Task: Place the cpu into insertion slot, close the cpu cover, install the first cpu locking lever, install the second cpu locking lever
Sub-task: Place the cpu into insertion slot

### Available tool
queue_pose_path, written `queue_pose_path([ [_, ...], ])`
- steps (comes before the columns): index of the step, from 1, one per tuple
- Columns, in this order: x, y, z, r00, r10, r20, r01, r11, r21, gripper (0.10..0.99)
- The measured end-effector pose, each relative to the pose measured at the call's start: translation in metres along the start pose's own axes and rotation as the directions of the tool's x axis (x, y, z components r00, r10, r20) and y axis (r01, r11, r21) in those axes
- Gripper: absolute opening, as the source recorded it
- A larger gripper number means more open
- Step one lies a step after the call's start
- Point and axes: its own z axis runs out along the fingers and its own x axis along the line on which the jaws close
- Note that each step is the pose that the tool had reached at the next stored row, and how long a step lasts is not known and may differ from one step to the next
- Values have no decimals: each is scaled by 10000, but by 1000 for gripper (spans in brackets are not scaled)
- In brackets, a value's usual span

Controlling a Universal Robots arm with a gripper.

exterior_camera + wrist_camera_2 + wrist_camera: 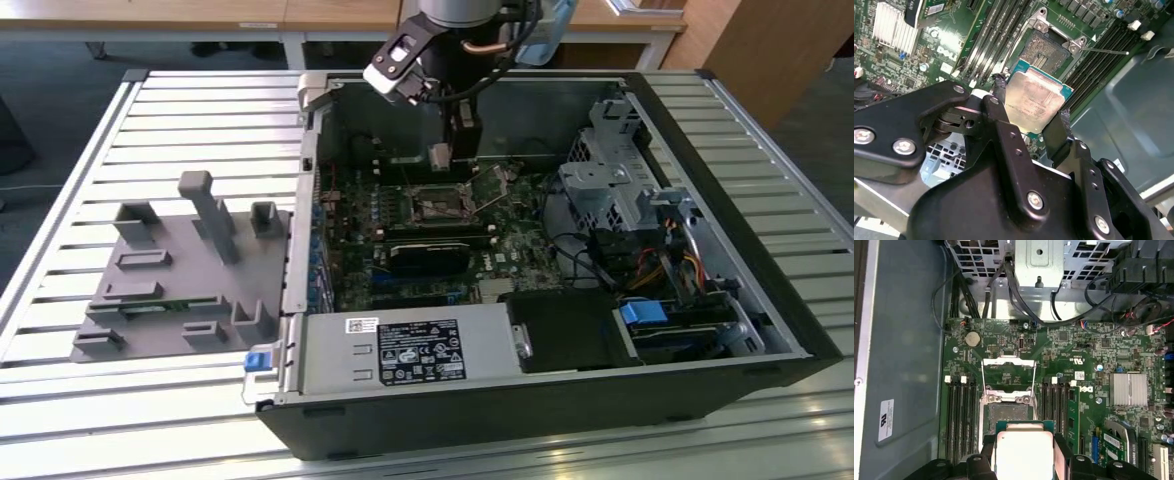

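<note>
On the exterior view's left we see a grey fixture tray (160, 280), and to its right the gripper (458, 150) hangs over the far part of the open computer case (534, 400). In both wrist views its fingers (998, 97) pinch the cpu (1036, 100) by two opposite edges, clear of the board and near the bare insertion slot (1006, 412), whose cpu cover (1007, 360) stands open. We judge the first step in hand: placing calls for squaring the chip over the slot and a gentle, untilted descent.
</note>
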Motion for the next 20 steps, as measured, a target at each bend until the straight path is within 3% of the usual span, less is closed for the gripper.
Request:
queue_pose_path([
  [9,66,-8,163,10000,-1,-1,1,10000,7,541],
  [20,89,-22,331,10000,-1,1,1,10000,9,541],
])
